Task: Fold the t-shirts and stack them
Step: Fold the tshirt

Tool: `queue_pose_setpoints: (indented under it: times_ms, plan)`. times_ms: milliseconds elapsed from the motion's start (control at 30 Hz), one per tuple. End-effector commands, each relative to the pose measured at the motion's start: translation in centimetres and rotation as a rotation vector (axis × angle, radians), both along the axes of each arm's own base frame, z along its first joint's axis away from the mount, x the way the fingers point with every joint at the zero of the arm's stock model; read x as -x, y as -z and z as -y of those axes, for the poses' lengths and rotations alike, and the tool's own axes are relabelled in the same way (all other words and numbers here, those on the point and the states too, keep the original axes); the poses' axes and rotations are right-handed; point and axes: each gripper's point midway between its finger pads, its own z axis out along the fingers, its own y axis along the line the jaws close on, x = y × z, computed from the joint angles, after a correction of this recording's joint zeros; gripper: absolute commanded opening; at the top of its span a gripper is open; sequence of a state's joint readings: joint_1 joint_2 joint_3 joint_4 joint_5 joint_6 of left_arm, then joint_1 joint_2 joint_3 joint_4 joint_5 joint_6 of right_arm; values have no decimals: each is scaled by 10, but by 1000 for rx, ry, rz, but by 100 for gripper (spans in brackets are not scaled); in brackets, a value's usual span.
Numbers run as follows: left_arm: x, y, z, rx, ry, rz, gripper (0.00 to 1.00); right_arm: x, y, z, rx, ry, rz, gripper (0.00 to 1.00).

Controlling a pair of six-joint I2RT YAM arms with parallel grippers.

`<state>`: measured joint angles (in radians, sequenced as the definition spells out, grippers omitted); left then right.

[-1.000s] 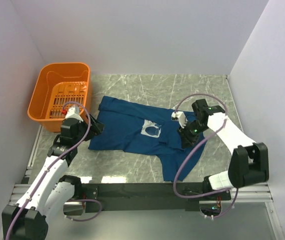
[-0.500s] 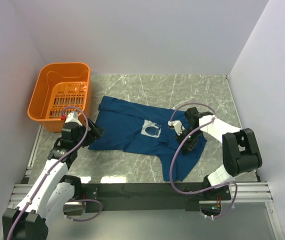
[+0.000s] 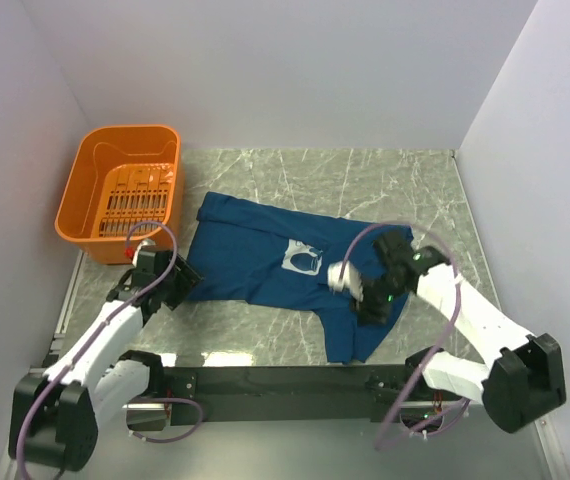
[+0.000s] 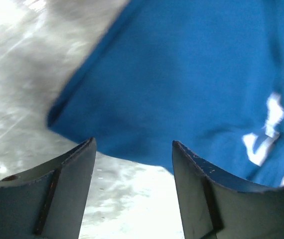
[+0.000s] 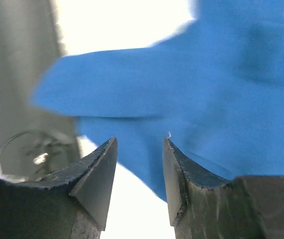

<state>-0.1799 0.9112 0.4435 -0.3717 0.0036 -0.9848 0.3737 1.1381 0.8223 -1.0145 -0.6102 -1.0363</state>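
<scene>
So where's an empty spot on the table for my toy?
Bare marble table lies behind the t-shirt, right of the orange basket, and in front, between the arms. Crowded at the shirt's ends: left gripper, right gripper.

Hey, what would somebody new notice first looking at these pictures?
A blue t-shirt lies rumpled across the marble table, white print up. An orange basket stands at the far left corner. The left gripper sits open at the shirt's left edge, the right gripper open over its right side.
</scene>
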Motion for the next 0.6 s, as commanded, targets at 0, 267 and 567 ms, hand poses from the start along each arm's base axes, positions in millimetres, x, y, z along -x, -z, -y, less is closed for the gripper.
queue_pose_setpoints:
  times_ms: [0,267,567]
  plan:
    - [5,19,-11,-19,-96,-103,67,49,20,-8,-18,-240,-44,49]
    - [17,40,-37,-119,-227,-196,62,51,18,-13,-11,-249,-42,49]
    - [20,41,-48,-175,-267,-219,61,88,4,-9,-55,-411,-106,49]
